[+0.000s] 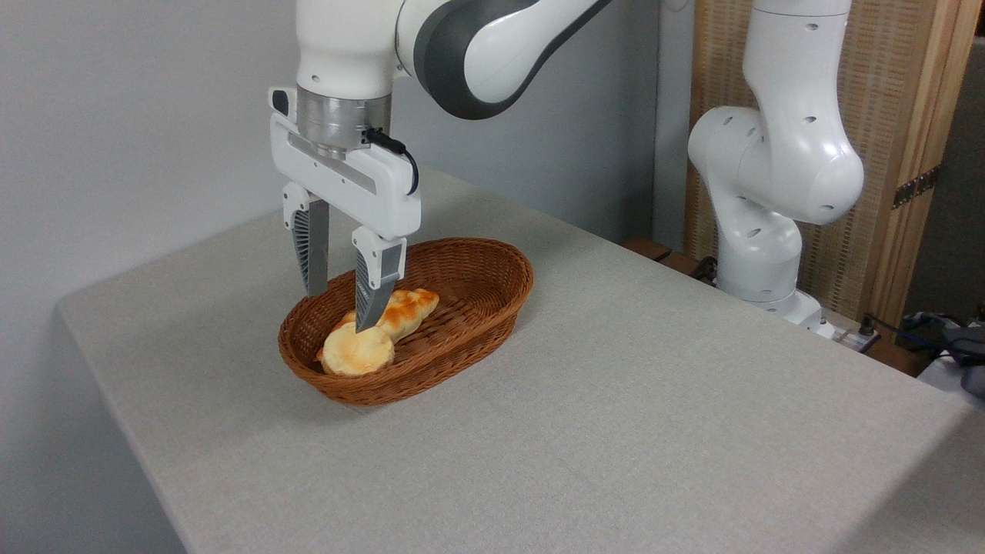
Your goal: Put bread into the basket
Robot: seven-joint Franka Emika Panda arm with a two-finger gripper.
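since the bread (358, 351) already lies inside the basket (492, 288), at the basket's near-left end, the main part of the task looks done; my judgement is that only the arm's retreat from the basket is left.

the gripper (336, 302) hangs above that same end of the basket with its 2 fingers (312, 258) spread apart and nothing between them. the right finger's tip appears to sit just over the bread's far edge; whether it touches cannot be told from this 1 view.

the bread lies tipped so that its flat, pale round base faces up and toward the camera, smooth with light golden browning. just behind it, also in the basket, lies a long braided pastry (406, 306), glossy golden with toasted orange patches, its lumpy surface running toward the basket's middle.

the basket is an oval of brown woven wicker, shallow, with a ribbed wall and a thick rolled rim. under the basket is a table (616, 431) covered in matte, finely textured grey cloth. the fingers are grey and ridged, set in a glossy white housing.
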